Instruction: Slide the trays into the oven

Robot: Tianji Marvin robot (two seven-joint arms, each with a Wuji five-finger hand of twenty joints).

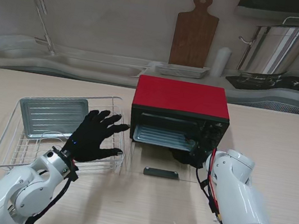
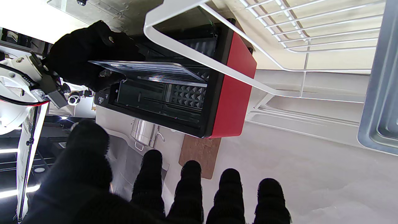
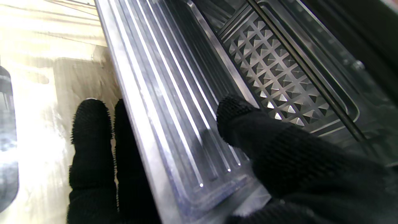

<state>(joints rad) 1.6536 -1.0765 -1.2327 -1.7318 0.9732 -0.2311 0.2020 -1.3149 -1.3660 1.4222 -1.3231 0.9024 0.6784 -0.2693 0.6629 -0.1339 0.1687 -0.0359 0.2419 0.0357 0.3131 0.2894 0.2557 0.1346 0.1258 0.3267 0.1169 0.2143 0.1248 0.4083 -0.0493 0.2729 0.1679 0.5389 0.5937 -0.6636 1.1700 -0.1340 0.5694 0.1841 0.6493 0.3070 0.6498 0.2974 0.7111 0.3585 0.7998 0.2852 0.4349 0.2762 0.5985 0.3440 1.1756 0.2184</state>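
Observation:
The red oven point(image 1: 183, 97) stands mid-table with its glass door point(image 1: 162, 165) folded down toward me. A ribbed metal tray point(image 1: 162, 137) sits partway in the oven mouth. My right hand point(image 1: 185, 156) is part open at the tray's right corner, thumb point(image 3: 239, 119) on top of the tray point(image 3: 174, 102) and fingers point(image 3: 90, 140) under it. The left wrist view shows this tray point(image 2: 149, 70) held level in front of the oven point(image 2: 231, 93). A second tray point(image 1: 51, 116) lies in the white wire rack point(image 1: 117, 107) at the left. My left hand point(image 1: 96, 135) hovers open over the rack's right part.
Along the back counter stand a wooden cutting board point(image 1: 194, 34), a stack of plates point(image 1: 182, 70), a steel pot point(image 1: 273, 49) and a sink tap point(image 1: 42, 15). The oven door's handle point(image 1: 161, 173) juts toward me between the two arms.

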